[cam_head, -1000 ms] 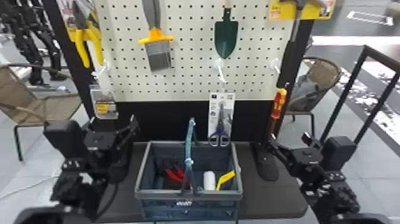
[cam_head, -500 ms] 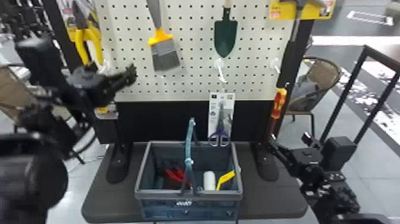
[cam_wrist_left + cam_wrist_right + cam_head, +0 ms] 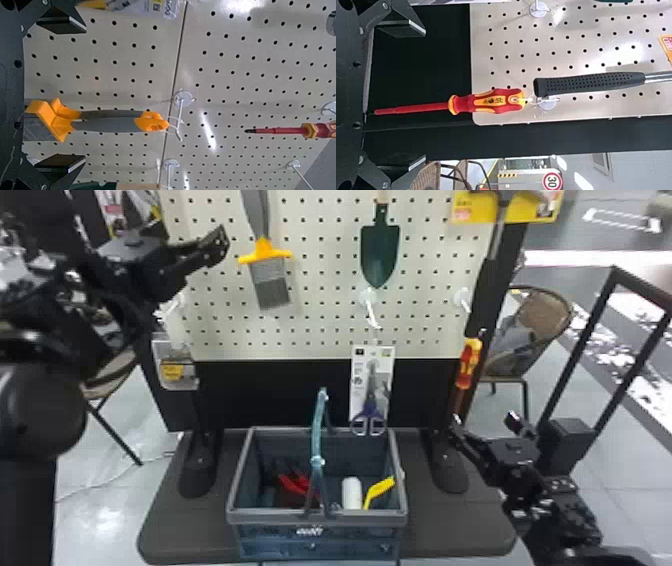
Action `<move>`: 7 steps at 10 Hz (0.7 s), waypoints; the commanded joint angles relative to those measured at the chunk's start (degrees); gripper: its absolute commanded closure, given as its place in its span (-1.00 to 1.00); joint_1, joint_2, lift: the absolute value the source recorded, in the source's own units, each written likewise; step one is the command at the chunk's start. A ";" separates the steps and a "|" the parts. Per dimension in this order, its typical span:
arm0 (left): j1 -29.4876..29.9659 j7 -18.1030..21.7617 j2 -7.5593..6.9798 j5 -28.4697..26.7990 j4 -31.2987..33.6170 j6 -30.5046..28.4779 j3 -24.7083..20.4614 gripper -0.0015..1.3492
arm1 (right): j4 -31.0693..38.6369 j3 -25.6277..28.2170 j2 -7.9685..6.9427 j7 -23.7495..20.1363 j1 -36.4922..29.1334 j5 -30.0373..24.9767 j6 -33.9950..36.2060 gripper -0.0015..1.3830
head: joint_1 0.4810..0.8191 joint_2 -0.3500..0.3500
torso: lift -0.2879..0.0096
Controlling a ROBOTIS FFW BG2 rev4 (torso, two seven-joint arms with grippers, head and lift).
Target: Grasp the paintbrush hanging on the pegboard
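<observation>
Paintbrush (image 3: 265, 270) hangs by its handle on pegboard (image 3: 325, 320), bristles down | our left jaws stand apart, level with it, ready to straddle its head | right jaws apart, parked low beside bench (image 3: 460, 525)

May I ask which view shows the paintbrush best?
Left wrist view: the grey and orange paintbrush appears framed by the left gripper's open fingers. The head view crops its handle; the right wrist view faces elsewhere.

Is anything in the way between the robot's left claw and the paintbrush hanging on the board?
No, nothing visible is in the way. The left gripper is open and faces the pegboard, with only open air between it and the paintbrush on its hook. The green trowel hangs off to the side.
</observation>
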State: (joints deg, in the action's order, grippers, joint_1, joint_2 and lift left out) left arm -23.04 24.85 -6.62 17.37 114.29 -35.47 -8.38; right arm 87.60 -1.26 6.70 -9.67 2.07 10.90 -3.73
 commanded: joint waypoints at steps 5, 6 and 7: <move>-10.18 9.08 -2.61 10.93 -17.43 -0.66 4.07 -0.77 | -0.06 -0.06 0.06 -0.18 0.39 -0.18 0.04 -0.74 | -0.60 0.00 | 0.26; -10.71 9.43 -2.43 11.63 -18.22 -0.66 5.04 -0.77 | -0.15 -0.06 0.06 -0.18 0.47 -0.27 0.13 -0.74 | -0.60 0.00 | 0.26; -11.23 9.43 -2.08 11.98 -18.22 -0.66 6.01 -0.77 | -0.15 -0.06 0.06 -0.18 0.47 -0.35 0.22 -0.74 | -0.60 0.00 | 0.26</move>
State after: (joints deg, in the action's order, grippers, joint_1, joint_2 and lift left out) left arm -34.01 34.29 -8.86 29.09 96.19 -36.13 -2.93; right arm 87.49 -1.32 6.77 -9.84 2.55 10.62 -3.58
